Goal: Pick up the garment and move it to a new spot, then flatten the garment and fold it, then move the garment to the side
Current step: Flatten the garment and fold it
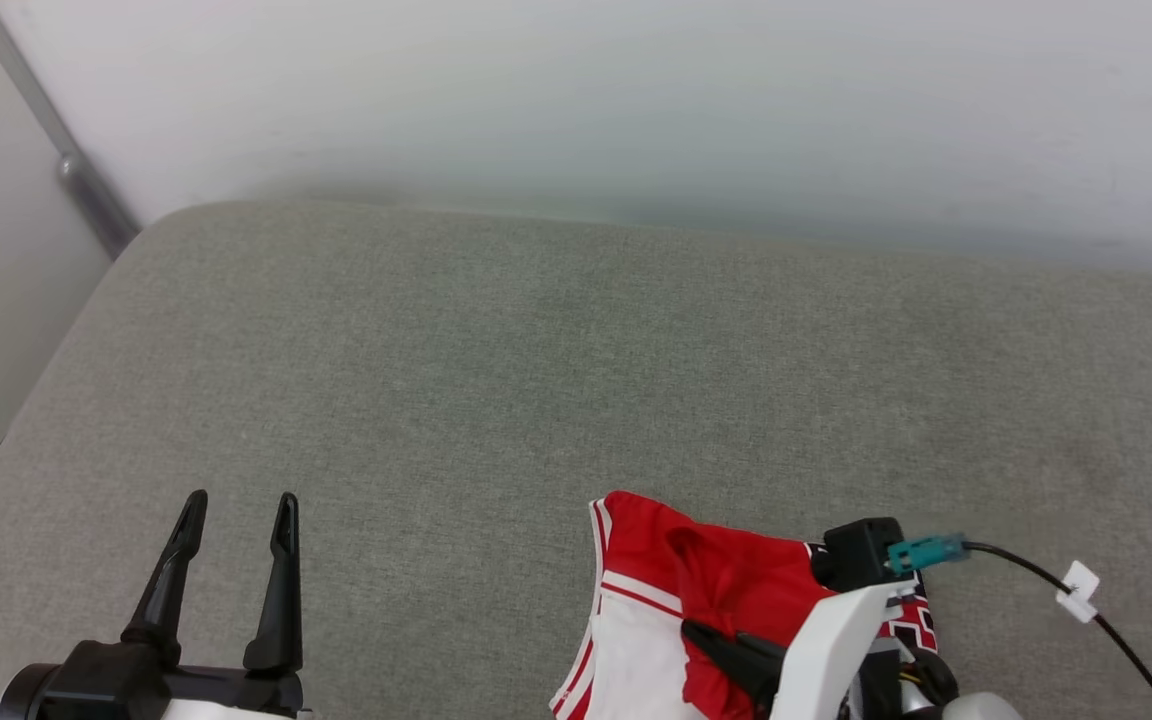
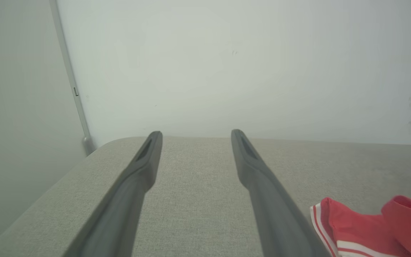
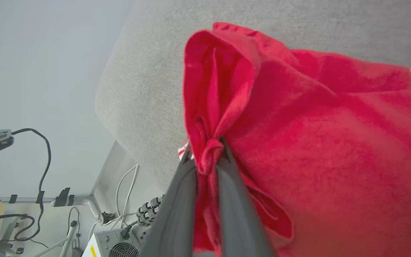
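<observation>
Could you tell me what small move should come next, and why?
Probably raise the right tool a little: it is shut on a fold of the shirt, which lies bunched on the pad, with bare pad beyond. The left tool is open and empty.

Toward the table's near edge, the shirt ran off the picture's bottom. The right arm hid most of its lettering, and cloth sat between the tips of the right gripper.

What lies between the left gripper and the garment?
Just bare grey fabric surface. In the head view, nothing sits on the stretch between the open left gripper and the garment.
</observation>
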Controlling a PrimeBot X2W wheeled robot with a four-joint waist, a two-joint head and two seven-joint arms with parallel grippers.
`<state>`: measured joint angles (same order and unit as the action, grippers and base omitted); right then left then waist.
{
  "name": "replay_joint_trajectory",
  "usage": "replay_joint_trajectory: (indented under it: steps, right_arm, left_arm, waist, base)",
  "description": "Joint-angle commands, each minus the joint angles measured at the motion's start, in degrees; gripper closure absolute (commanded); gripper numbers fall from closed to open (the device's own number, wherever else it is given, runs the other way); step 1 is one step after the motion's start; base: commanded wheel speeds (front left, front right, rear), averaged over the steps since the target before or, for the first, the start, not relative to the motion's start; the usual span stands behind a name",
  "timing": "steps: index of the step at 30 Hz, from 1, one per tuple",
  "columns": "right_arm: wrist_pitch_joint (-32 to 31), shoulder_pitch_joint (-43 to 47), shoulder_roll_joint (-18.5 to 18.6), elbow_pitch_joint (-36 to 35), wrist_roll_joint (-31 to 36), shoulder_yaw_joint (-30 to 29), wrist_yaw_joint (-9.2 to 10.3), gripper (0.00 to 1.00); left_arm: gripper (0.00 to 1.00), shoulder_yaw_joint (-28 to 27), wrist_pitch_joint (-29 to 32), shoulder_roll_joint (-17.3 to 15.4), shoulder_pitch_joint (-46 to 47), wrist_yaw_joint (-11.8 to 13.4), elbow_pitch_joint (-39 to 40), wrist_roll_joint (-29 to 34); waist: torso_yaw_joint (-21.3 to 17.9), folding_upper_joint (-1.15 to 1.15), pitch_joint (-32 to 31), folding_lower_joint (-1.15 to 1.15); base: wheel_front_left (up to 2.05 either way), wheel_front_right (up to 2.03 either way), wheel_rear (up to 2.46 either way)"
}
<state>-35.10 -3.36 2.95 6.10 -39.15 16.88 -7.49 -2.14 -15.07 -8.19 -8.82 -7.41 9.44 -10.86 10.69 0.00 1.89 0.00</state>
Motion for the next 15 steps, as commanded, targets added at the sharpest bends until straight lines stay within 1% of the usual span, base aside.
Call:
replay_joint_trajectory:
  steps: [1, 2, 3, 4, 5, 6, 11, 13, 15]
  right_arm:
    - [1.32, -1.47, -0.12, 1.51, -0.60, 1.09, 0.01, 1.00]
    - [2.13, -1.86, -0.11, 2.50, -0.81, 1.59, 0.00, 1.00]
    - [2.84, -2.18, -0.11, 3.37, -1.05, 2.10, 0.00, 0.95]
    - [3.55, -2.69, -0.12, 4.01, -1.30, 2.89, 0.00, 0.23]
    - [4.03, -3.05, -0.14, 4.56, -1.72, 3.77, 0.00, 0.00]
    - [4.03, -3.05, -0.14, 4.56, -1.72, 3.77, 0.00, 0.00]
    - [5.79, -4.88, -0.10, 5.37, -2.47, 7.30, 0.00, 0.00]
    - [6.44, -6.00, -0.09, 5.17, -1.58, 7.51, 0.01, 0.00]
    - [7.13, -7.21, -0.09, 5.14, 0.47, 6.46, 0.01, 0.00]
  left_arm:
    - [0.00, 0.14, -0.13, -0.01, 0.84, -0.05, -0.13, -0.27]
    - [0.00, 0.23, -0.13, -0.04, 0.87, -0.05, -0.19, -0.25]
    - [0.00, 0.27, -0.13, -0.08, 0.89, -0.05, -0.23, -0.28]
    - [0.00, 0.32, -0.13, -0.12, 0.92, -0.05, -0.27, -0.32]
    - [0.00, 0.29, -0.13, -0.11, 0.94, -0.05, -0.30, -0.35]
    - [0.00, 0.29, -0.13, -0.11, 0.94, -0.05, -0.30, -0.35]
    - [0.00, 0.20, -0.13, -0.02, 0.98, -0.05, -0.61, -0.14]
    - [0.00, 0.07, -0.13, -0.01, 1.08, -0.05, -0.70, -0.03]
    - [0.00, -0.01, -0.13, -0.01, 0.92, -0.05, -0.62, 0.01]
  waist:
    - [0.38, 0.00, 0.36, 0.00]
    - [0.49, 0.00, 0.42, 0.00]
    - [0.57, 0.00, 0.49, 0.00]
    - [0.63, 0.00, 0.58, 0.00]
    - [0.65, 0.00, 0.66, 0.00]
    - [0.65, 0.00, 0.66, 0.00]
    - [0.21, 0.00, 0.77, 0.00]
    - [-0.19, 0.00, 0.63, 0.00]
    - [-0.73, 0.00, 0.43, 0.00]
  base:
    - [0.00, 0.00, 0.00]
    - [0.00, 0.00, 0.00]
    - [0.00, 0.00, 0.00]
    - [0.00, 0.00, 0.00]
    - [0.00, 0.00, 0.00]
    - [0.00, 0.00, 0.00]
    - [0.00, 0.00, 0.00]
    - [0.00, 0.00, 0.00]
    - [0.00, 0.00, 0.00]
